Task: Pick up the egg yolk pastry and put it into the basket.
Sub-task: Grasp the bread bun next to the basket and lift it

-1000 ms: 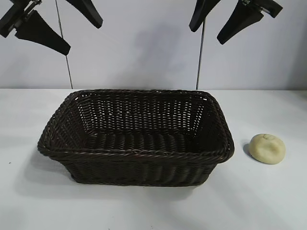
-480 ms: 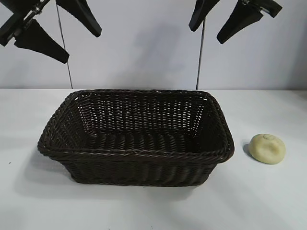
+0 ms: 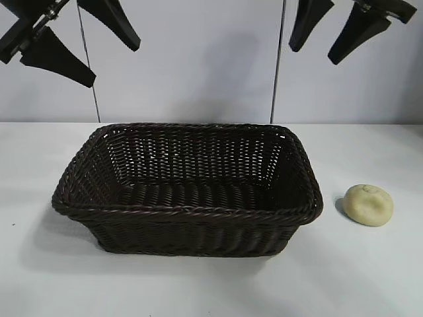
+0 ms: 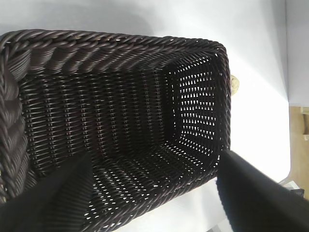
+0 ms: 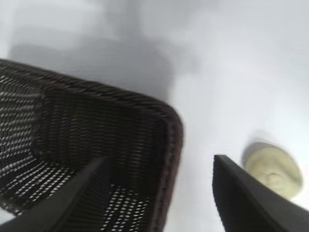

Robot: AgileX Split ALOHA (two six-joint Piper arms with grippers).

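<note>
Right of your basket on the table sits the egg yolk pastry; your right gripper hangs above, fingers apart, as are your left gripper's.

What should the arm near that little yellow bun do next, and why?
Probably carry on sideways toward the pastry, then come down over it. The right gripper hangs high with open fingers, above the basket's edge rather than the pastry, which sits on the table just right of the basket. The left gripper is parked high on the other side.
</note>
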